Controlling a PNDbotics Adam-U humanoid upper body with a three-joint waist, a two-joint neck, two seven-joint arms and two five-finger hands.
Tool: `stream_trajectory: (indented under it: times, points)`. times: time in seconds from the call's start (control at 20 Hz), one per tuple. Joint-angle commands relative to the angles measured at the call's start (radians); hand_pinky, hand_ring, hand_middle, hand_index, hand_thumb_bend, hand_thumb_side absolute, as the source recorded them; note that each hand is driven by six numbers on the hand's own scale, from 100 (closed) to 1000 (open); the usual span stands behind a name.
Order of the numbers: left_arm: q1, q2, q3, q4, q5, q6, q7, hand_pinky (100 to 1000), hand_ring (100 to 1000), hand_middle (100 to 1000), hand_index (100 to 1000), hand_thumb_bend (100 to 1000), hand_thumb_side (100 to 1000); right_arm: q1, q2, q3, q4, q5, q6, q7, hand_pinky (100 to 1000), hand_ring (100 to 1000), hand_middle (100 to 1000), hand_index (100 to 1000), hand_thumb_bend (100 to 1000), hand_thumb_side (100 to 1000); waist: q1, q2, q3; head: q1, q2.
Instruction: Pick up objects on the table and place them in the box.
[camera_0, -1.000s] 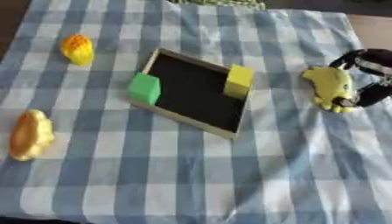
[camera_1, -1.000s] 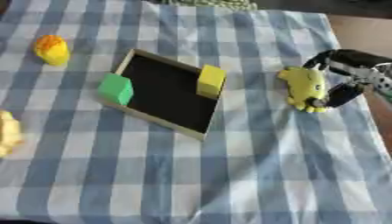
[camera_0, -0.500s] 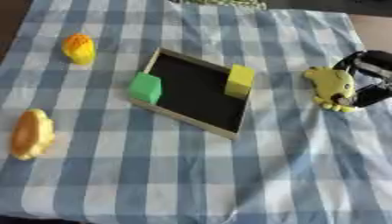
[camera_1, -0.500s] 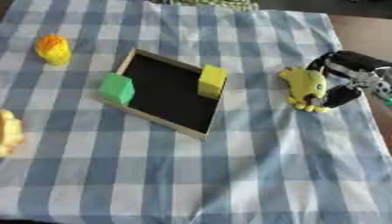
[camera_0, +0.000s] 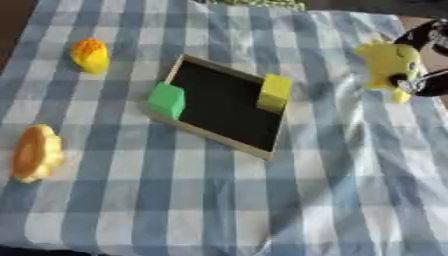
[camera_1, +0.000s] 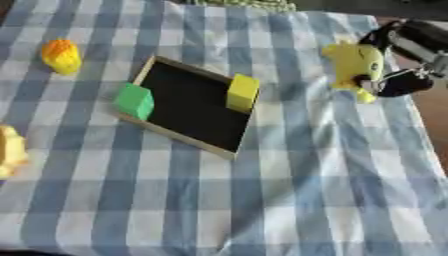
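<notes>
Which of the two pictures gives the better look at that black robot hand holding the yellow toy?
The right eye view: the right hand shows almost whole, fingers curled round the yellow toy. The left eye view has the same hand at its right edge, partly cut off, so less of it shows.

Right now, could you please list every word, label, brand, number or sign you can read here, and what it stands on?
None: no readable text on the box, green block, yellow block, yellow toy held by the right hand, or checked cloth.

Blue-white checked cloth (camera_0: 219, 200); black-floored box (camera_0: 223, 102).
</notes>
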Motion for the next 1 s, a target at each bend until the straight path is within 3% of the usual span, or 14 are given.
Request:
stream_trajectory:
  times: [0.05, 0.25, 0.55, 1.0]
  points:
    - [-0.010, 0.026, 0.007, -0.015, -0.001, -0.004, 0.001, 937, 803, 746, 792, 100, 532, -0.036, -0.070, -0.033, -0.145, -0.049, -0.002, 0.003, 795, 605, 542, 688, 166, 156, 0.000, -0.011, -0.001, -0.001, -0.002]
    - [-0.010, 0.025, 0.004, -0.015, 0.001, -0.002, -0.002, 938, 803, 746, 792, 100, 535, -0.119, -0.081, -0.001, -0.244, -0.082, -0.003, 0.033, 794, 607, 547, 691, 207, 154, -0.004, -0.015, 0.008, -0.010, -0.001]
    - [-0.014, 0.024, -0.002, -0.015, 0.007, 0.001, -0.009, 938, 803, 746, 792, 100, 539, -0.313, -0.022, 0.114, -0.257, -0.114, -0.039, 0.129, 797, 611, 551, 694, 217, 160, -0.008, -0.025, 0.021, -0.026, 0.003]
    - [-0.029, 0.035, -0.009, -0.015, 0.013, -0.004, -0.015, 937, 803, 747, 792, 100, 518, -0.588, 0.193, 0.287, -0.061, -0.029, -0.113, 0.269, 806, 626, 563, 703, 227, 184, -0.004, -0.034, 0.032, -0.044, 0.014]
